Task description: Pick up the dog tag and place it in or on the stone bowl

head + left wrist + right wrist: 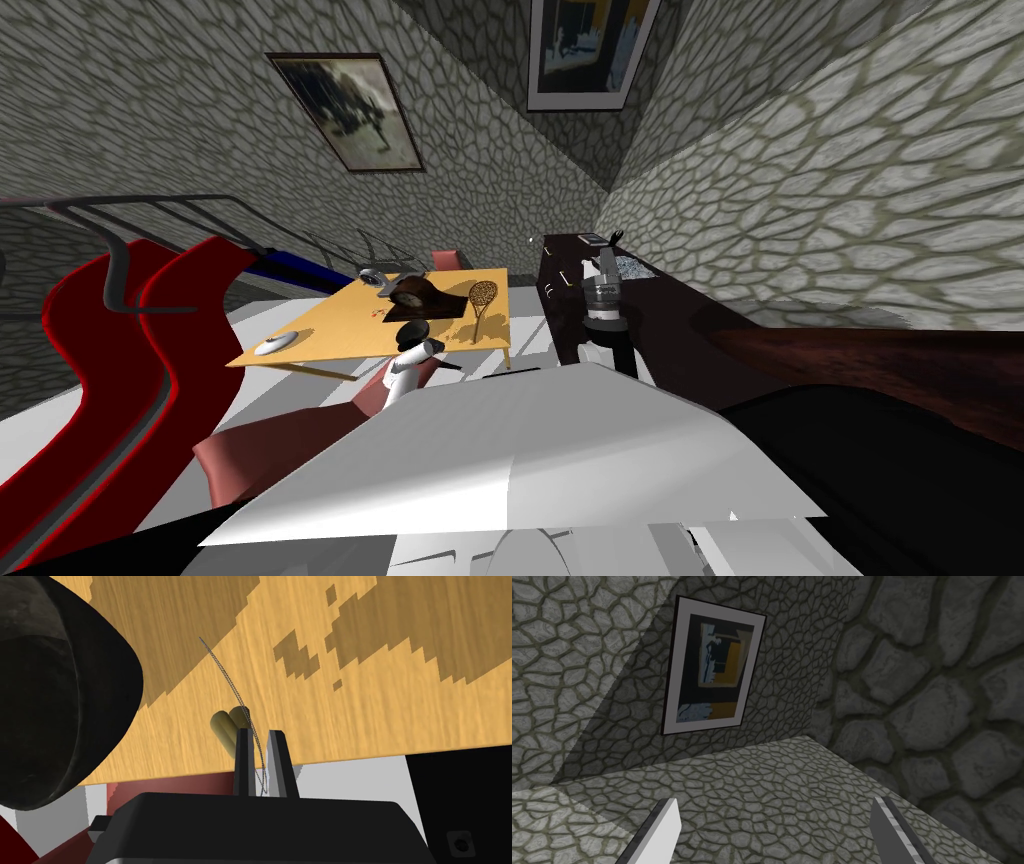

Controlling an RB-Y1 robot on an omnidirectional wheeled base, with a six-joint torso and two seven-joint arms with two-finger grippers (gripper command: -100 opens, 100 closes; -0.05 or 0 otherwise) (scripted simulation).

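Observation:
The dog tag (229, 721) is a pair of olive tags on a thin bead chain (227, 676). My left gripper (260, 762) is shut on that chain, which runs between the two fingers and arcs away over the yellow wooden table (380, 711). The tags lie just past the fingertips. The stone bowl (55, 701), dark and rough, looms close beside the gripper; in the head view the bowl (411, 333) sits near the table's front edge with my left forearm (405, 375) just before it. My right gripper (774, 805) is open and raised by the dark sideboard.
On the table stand a dark mantel clock (410, 293), a small racket (482, 297) and a white dish (275, 345). A pink chair (270, 450) is below the table's edge, red chairs (100, 330) to the left, and a long dark sideboard (680, 340) to the right.

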